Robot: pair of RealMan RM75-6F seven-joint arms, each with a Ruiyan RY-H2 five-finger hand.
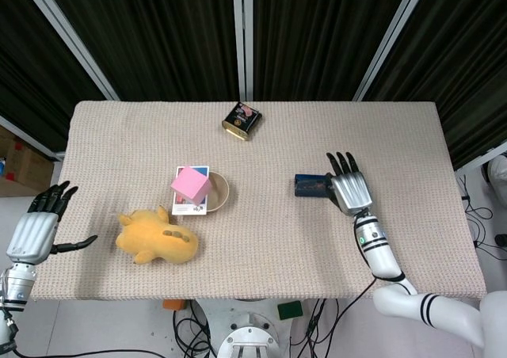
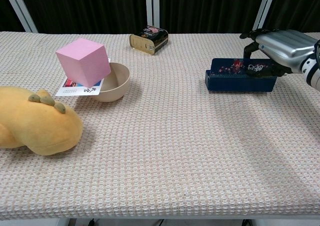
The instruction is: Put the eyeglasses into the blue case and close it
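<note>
Right hand [image 1: 349,190] closes the lid of the dark blue rectangular eyeglass case [image 2: 240,76], fingers on its right end, case on the beige woven tablecloth [image 2: 165,151]. Left hand [image 1: 36,230] off-table, fingers spread, empty.

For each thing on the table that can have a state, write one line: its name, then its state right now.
blue case: lid lowered, almost closed, under the right hand
right hand: fingers on the case lid
left hand: open, off the table edge, holding nothing
bowl: upright
pink cube: tilted, resting on the bowl rim
tin: closed
</note>
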